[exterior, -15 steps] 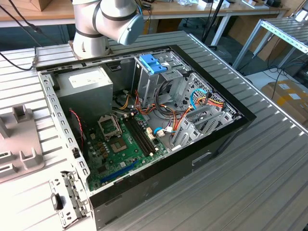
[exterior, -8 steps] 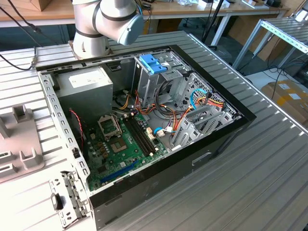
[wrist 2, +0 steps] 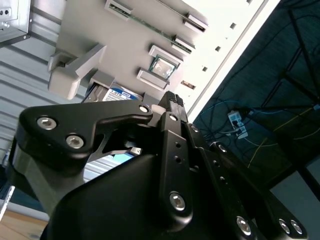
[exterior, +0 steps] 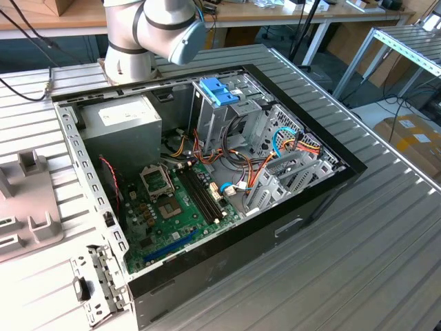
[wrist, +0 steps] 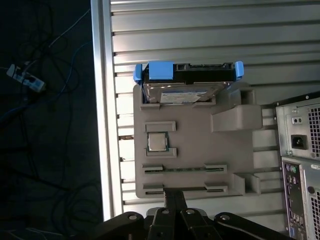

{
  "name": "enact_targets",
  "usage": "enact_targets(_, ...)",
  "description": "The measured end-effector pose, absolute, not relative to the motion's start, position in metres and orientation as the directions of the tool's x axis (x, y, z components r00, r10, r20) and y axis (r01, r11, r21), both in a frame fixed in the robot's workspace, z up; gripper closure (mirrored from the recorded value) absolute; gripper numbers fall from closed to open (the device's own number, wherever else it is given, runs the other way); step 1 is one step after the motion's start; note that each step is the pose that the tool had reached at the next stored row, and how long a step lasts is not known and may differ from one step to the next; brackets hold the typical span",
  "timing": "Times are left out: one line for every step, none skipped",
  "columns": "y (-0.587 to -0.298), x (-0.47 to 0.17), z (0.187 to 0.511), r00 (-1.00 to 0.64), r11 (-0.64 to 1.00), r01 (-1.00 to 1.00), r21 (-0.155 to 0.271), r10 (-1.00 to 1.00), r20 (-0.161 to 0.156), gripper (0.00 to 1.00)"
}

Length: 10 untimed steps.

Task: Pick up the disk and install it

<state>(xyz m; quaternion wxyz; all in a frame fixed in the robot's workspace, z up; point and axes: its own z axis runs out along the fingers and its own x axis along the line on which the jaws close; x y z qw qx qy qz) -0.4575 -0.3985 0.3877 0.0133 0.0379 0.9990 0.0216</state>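
The disk [wrist: 185,80] is a flat dark drive with bright blue side rails and a blue end tab. It rests at one end of a grey holder tray [wrist: 190,120]. In the second wrist view a bit of the disk's label [wrist 2: 119,94] peeks out past the fingers. My gripper [wrist: 173,205] hovers over the middle of the tray, not far from the disk. Its black fingertips [wrist 2: 173,100] are pressed together with nothing between them. The arm [exterior: 151,31] rises at the back of the exterior view.
An open computer case [exterior: 324,200] lies on the slatted metal table, with a green motherboard [exterior: 179,207] and a drive cage topped by a light blue latch [exterior: 219,89]. The grey tray [exterior: 27,200] also holds a processor chip [wrist: 157,141]. The table edge [wrist: 102,125] drops to a dark floor with cables.
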Motion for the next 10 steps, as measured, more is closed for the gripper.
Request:
enact_targets(-0.398, -0.456, 0.388, -0.997, 0.996, 0.075, 0.044, 0.076, -0.025, 0.89)
enact_targets(-0.398, -0.454, 0.387, -0.997, 0.996, 0.075, 0.043, 0.076, -0.025, 0.89)
enact_targets(-0.398, -0.453, 0.387, -0.997, 0.996, 0.075, 0.043, 0.076, -0.025, 0.89)
enact_targets(-0.396, -0.452, 0.387, -0.997, 0.996, 0.075, 0.040, 0.076, -0.025, 0.89)
enact_targets(-0.396, -0.451, 0.387, -0.997, 0.996, 0.075, 0.039, 0.076, -0.025, 0.89)
enact_targets(-0.395, -0.450, 0.387, -0.997, 0.996, 0.075, 0.037, 0.076, -0.025, 0.89)
enact_targets(-0.393, -0.449, 0.387, -0.997, 0.997, 0.075, 0.036, 0.076, -0.025, 0.89)
enact_targets(-0.391, -0.447, 0.387, -0.997, 0.997, 0.075, 0.034, 0.076, -0.026, 0.89)
enact_targets(-0.390, -0.447, 0.387, -0.997, 0.997, 0.075, 0.033, 0.076, -0.026, 0.89)
enact_targets(-0.389, -0.446, 0.387, -0.997, 0.997, 0.075, 0.032, 0.076, -0.026, 0.89)
